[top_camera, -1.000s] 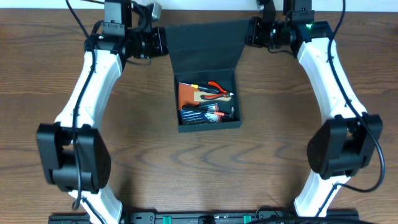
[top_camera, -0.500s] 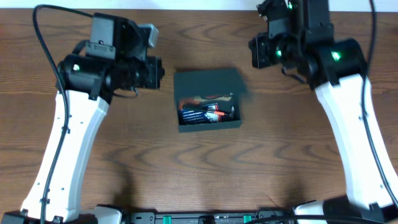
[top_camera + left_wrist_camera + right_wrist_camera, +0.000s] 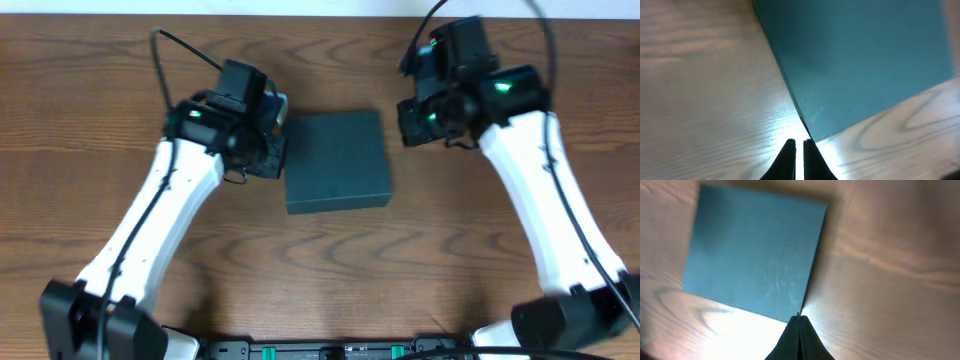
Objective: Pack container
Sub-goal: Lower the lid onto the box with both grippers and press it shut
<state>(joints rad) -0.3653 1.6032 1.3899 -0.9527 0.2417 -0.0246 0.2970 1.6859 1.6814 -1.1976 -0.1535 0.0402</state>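
Observation:
The dark teal container point(image 3: 336, 161) lies on the wooden table with its flap lid down flat; its contents are hidden. It also shows in the left wrist view point(image 3: 850, 60) and the right wrist view point(image 3: 755, 255). My left gripper point(image 3: 799, 142) is shut and empty, just off the container's left edge, at a corner. In the overhead view it is at the box's left side point(image 3: 272, 152). My right gripper point(image 3: 799, 316) is shut and empty, its tips at a corner of the lid. Overhead it sits off the box's upper right point(image 3: 410, 122).
The wooden table point(image 3: 330, 270) spreads all round the box. Cables run from both arms at the top. A dark rail lies along the table's front edge point(image 3: 330, 350).
The lid has come down from half raised to flat, hiding the tools. Both arms have moved down and inward toward the box's upper corners.

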